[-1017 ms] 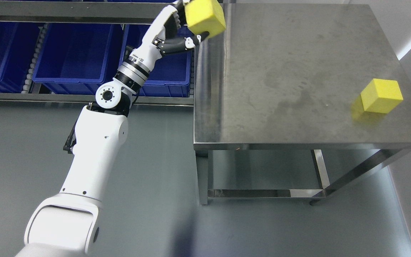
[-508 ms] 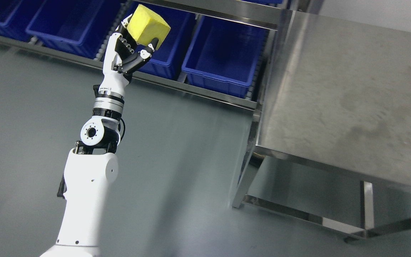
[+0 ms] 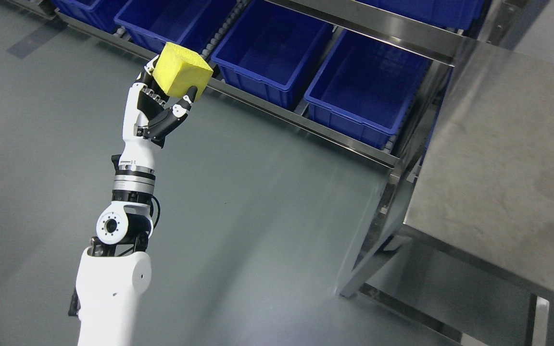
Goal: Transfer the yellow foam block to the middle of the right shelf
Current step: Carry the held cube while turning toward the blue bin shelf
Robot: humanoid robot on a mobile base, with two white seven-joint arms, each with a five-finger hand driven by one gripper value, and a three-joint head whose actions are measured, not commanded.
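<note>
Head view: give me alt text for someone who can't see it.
The left hand holds a yellow block up over the grey floor, near a low shelf of blue bins. A steel table stands at right.

Left hand (image 3: 161,108) raised, fingers curled in grasp.

Head camera looks down, tilted, toward shelf (image 3: 306,120).

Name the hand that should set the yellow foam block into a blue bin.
Left. The left hand already grips the yellow foam block close to the blue bins; no right arm shows.
</note>
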